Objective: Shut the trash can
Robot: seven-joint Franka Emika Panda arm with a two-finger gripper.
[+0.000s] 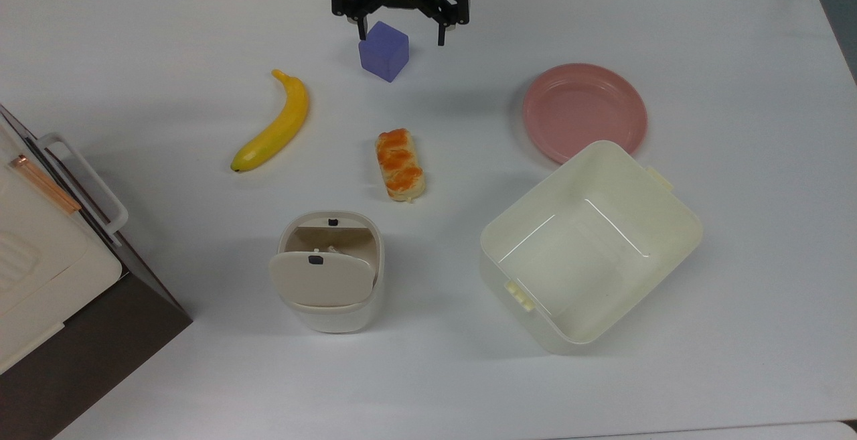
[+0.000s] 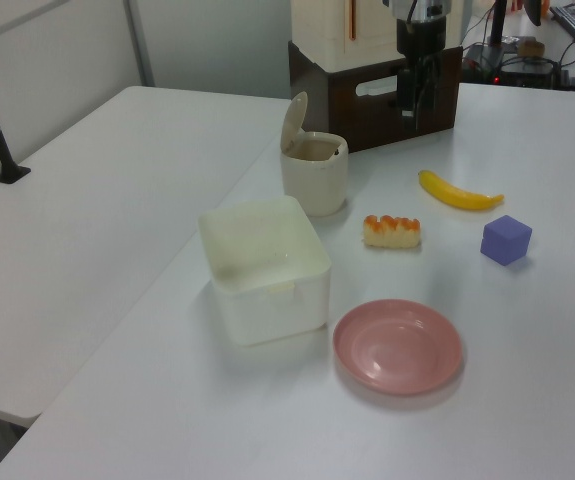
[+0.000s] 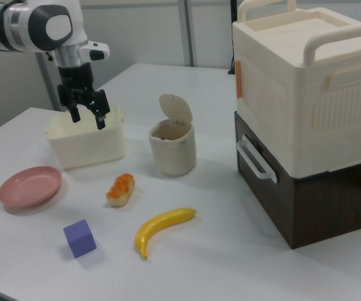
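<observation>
Trash can (image 1: 333, 272) sits at the table's near edge in the top view, beige lid (image 1: 321, 279) hinged up and open. Looks light, stiff plastic, may slide; push the lid's top edge down rather than grip. Beyond are pastry (image 1: 400, 163) and banana (image 1: 274, 122). Farthest, gripper (image 1: 402, 33) hovers released and empty above purple cube (image 1: 383, 51).

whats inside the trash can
The trash can stands open. Its raised lid covers most of the opening in the top view; the visible part shows bare beige wall, the bottom hidden.
</observation>
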